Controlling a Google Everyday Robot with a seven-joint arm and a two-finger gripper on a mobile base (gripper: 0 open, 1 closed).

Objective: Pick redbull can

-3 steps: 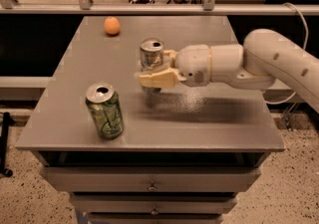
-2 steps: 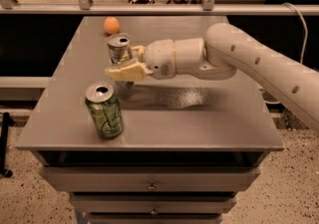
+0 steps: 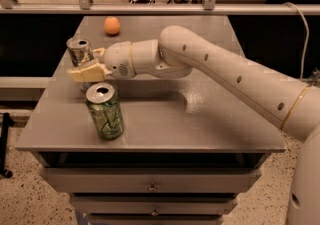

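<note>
The redbull can (image 3: 79, 51) is a slim silver can with a silver top, at the left side of the grey table (image 3: 200, 124). My gripper (image 3: 86, 66) is shut on it, with the cream fingers (image 3: 85, 73) clamped across its body, and holds it above the table near the left edge. The can's lower part is hidden behind the fingers and the green can.
A wider green can with swirl lines (image 3: 104, 111) stands upright just in front of the gripper. An orange (image 3: 112, 25) lies at the back of the table. Drawers sit below the tabletop. A glass railing runs behind.
My arm has carried the redbull can leftward from the table's middle to its left side, now behind the green can.
</note>
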